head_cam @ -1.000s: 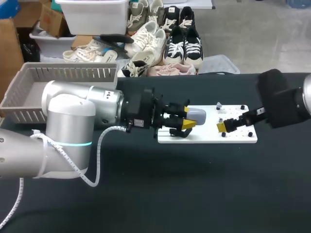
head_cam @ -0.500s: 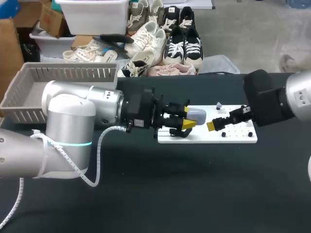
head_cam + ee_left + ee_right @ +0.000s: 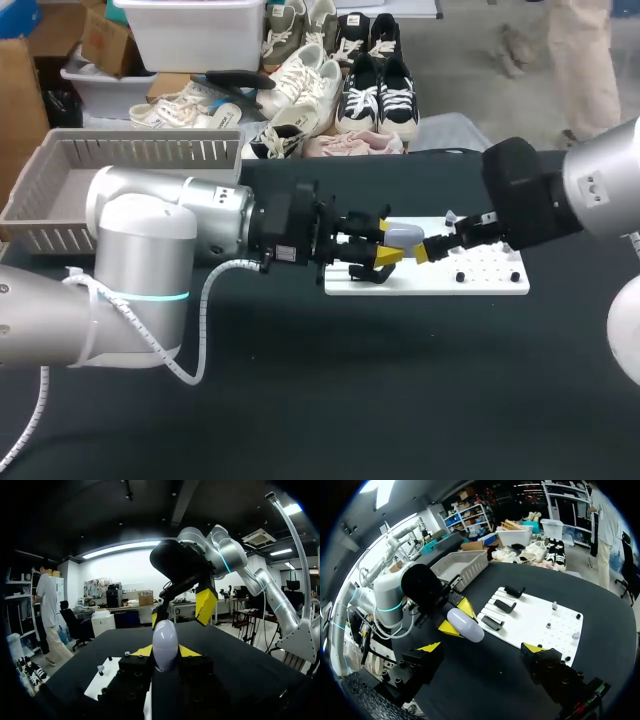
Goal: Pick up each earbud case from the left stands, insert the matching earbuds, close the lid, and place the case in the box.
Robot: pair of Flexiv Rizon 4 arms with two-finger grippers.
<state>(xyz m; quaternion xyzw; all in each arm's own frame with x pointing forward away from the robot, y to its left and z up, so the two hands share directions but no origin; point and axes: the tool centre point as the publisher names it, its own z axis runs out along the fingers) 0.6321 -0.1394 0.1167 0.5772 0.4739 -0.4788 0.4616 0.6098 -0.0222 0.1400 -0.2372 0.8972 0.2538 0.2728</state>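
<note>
1. Head view: left gripper (image 3: 388, 242) is clamped on the pale lavender oval earbud case (image 3: 404, 238), held over the white pegged board (image 3: 480, 285). Right gripper (image 3: 432, 240) is spread, its tips just beside the case.
2. Left wrist view: the case sits between the left gripper's yellow tips. Contact with the right gripper cannot be judged.
3. Right wrist view: the right gripper's fingers are wide apart, with the case ahead of them. The grey slatted basket (image 3: 465, 567) lies beyond, its interior partly hidden.

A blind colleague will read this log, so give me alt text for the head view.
The left gripper holds a pale earbud case above the left end of a white board, and the right gripper has its yellow tips close beside the case, on its right. A grey slatted box stands at the table's far left.
</note>
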